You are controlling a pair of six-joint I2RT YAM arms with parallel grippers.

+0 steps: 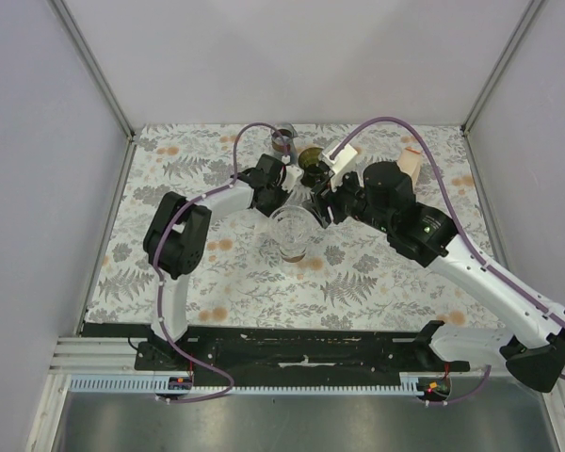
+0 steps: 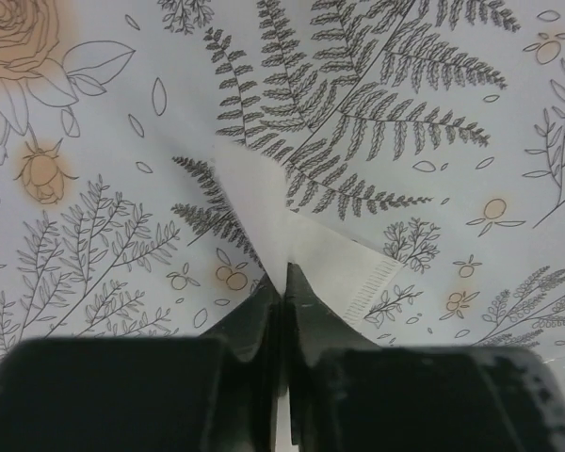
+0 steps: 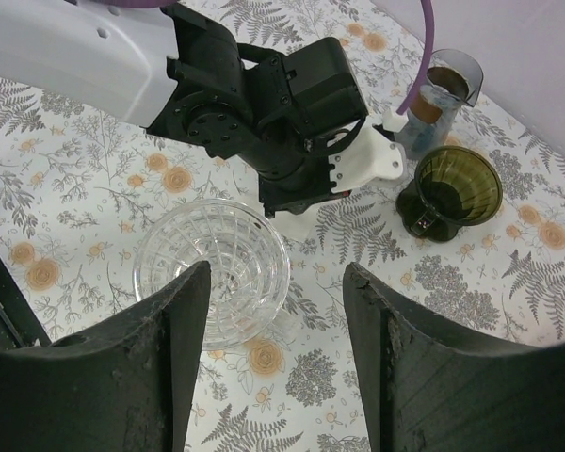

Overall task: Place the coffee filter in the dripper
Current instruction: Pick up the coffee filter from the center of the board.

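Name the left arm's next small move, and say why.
Probably carry the left gripper across to above the dripper: its fingers are pinched on the coffee filter, and the dripper stands upright and empty nearby.

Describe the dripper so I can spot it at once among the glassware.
Look to the far side of the floral table. Right of the clear jar with a brown band stands the dripper, a small funnel-shaped cup. It alone is dark olive green; the jar and the patterned glass carafe nearer the arms are clear.
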